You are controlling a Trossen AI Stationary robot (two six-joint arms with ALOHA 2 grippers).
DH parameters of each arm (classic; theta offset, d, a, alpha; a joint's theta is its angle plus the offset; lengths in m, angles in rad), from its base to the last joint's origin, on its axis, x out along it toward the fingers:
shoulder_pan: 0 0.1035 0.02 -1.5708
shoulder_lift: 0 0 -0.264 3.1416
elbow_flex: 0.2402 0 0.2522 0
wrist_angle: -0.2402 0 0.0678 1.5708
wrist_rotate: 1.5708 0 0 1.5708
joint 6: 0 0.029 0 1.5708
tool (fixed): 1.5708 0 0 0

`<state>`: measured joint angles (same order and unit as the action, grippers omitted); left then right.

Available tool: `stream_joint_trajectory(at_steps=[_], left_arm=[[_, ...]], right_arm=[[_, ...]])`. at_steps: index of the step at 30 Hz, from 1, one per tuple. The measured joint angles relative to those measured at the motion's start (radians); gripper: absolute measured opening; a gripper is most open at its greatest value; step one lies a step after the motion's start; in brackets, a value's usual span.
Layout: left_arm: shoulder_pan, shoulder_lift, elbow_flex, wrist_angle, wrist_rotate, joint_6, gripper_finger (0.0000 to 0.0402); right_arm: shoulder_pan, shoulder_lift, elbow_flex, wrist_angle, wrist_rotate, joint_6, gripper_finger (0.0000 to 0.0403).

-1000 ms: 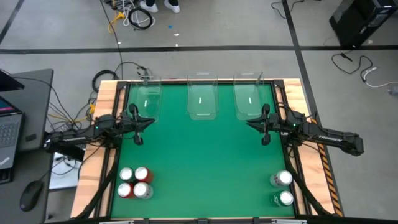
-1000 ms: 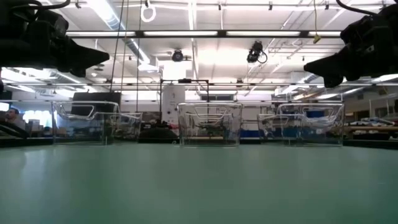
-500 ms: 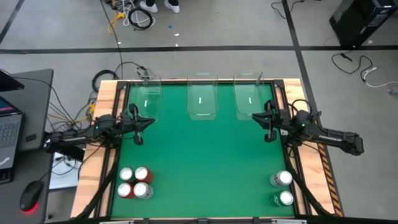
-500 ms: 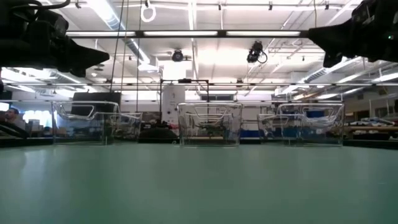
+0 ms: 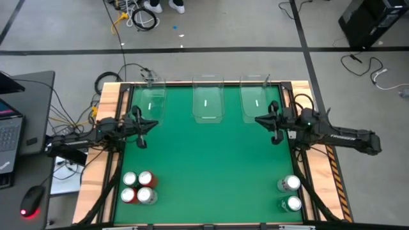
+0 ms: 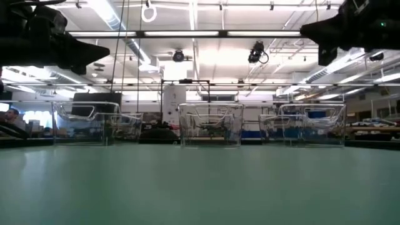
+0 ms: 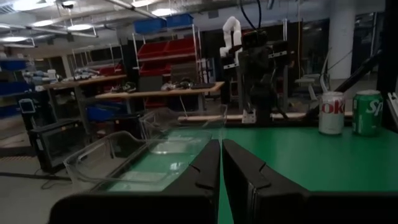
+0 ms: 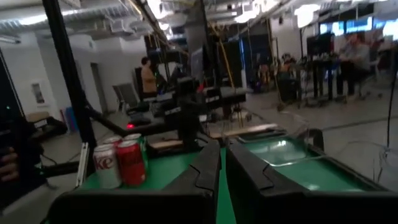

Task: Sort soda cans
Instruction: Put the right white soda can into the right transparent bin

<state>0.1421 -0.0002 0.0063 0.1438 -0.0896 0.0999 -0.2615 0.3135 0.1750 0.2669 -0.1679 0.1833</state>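
Several soda cans point(image 5: 138, 187), red and silver-white with shiny tops, stand upright in a cluster at the near left corner of the green table; the right wrist view shows them too point(image 8: 121, 163). A silver-white can point(image 5: 289, 184) and a green can point(image 5: 293, 204) stand at the near right corner, also seen in the left wrist view point(image 7: 331, 112) point(image 7: 367, 112). My left gripper point(image 5: 155, 123) hovers shut over the table's left side. My right gripper point(image 5: 257, 119) hovers shut over the right side. Both point level toward the table's middle and hold nothing.
Three clear plastic bins point(image 5: 152, 102) point(image 5: 208, 102) point(image 5: 255, 102) stand in a row along the far edge. The table has wooden side rails point(image 5: 108, 115). The wide green middle point(image 5: 204, 166) lies between the arms. A desk with a laptop point(image 5: 9, 131) stands off to the left.
My right gripper has risen above the table and rolled a little about its own axis, staying over the right side. My left gripper has kept still. The cans have not moved.
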Motion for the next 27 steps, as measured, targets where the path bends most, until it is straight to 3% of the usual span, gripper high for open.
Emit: stream_joint_trajectory(at_steps=[4, 13, 27], left_arm=[[0.0, 0.0, 0.0, 0.034, 0.0, 0.0, 0.0026], [0.0, 0.0, 0.0, 0.056, 0.0, 0.0, 0.0026], [0.0, 0.0, 0.0, 0.034, 0.0, 0.0, 0.0026]], right_arm=[[0.0, 0.077, 0.127, -0.162, -0.079, 0.003, 0.0036], [0.09, 0.232, 0.367, -0.515, -0.104, 0.101, 0.0046], [0.347, 0.525, 0.677, -1.013, -0.092, 0.502, 0.0118]])
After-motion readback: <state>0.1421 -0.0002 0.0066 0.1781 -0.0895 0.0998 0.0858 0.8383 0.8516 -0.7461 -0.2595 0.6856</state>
